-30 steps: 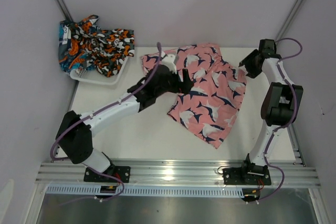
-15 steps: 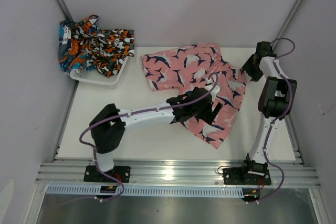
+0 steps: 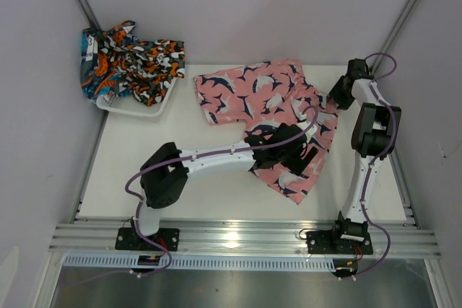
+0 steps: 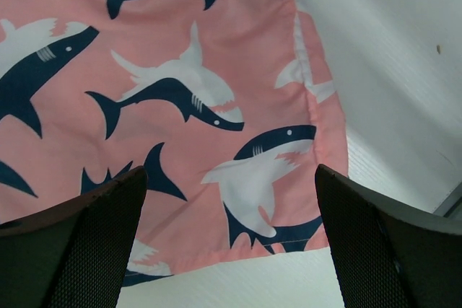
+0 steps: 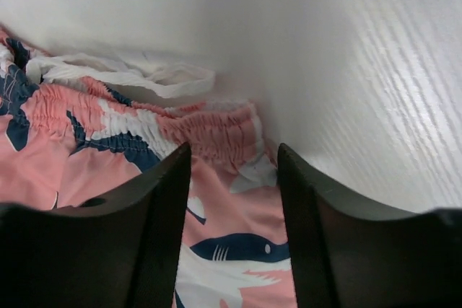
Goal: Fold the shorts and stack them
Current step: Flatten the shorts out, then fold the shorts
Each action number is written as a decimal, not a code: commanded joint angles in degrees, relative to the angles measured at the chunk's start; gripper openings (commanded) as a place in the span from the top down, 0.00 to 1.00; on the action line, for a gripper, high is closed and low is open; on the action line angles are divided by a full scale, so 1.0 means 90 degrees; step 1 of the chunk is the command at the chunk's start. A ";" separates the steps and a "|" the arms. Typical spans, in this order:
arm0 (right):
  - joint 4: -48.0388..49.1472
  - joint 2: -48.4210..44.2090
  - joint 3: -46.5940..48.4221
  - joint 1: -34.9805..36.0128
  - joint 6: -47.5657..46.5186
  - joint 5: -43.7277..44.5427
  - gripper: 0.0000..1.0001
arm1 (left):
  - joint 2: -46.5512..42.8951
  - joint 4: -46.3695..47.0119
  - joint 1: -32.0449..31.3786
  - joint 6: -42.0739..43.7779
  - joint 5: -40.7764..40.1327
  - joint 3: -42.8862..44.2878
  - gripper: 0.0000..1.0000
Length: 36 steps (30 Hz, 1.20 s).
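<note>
Top external | pink shark shorts (image 3: pixel 253 91) flat | left end effector (image 4: pixel 229 174) wide | right end effector (image 5: pixel 232 151) part-open

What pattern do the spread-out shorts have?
Pink, with navy-and-white sharks; the shorts show best in left wrist view.

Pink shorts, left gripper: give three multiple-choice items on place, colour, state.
1. The pink shorts lie:
A) in a basket
B) spread on the table
C) hanging from an arm
2. Their sharks are:
A) green and yellow
B) navy and white
C) red and black
3. The left gripper is:
A) open above the shorts
B) shut on the shorts
C) shut on a basket
Answers: 1 B, the top view shows them lying there; 2 B, clear in the left wrist view; 3 A, jaws wide apart over fabric.
</note>
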 commanded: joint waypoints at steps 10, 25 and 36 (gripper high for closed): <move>-0.0270 0.0197 0.0176 0.0174 -0.0029 0.0638 0.92 | 0.0424 -0.0464 -0.0449 0.0367 -0.0047 0.0560 0.01; 0.0061 -0.0838 -0.1395 0.0174 0.0372 0.0931 1.00 | 0.0492 -0.0220 -0.0976 0.0786 0.0294 0.0257 0.22; 0.0091 -0.0789 -0.1416 0.0165 0.0421 0.0736 1.00 | 0.0677 -0.0444 -0.1153 0.0796 0.0265 -0.0095 0.30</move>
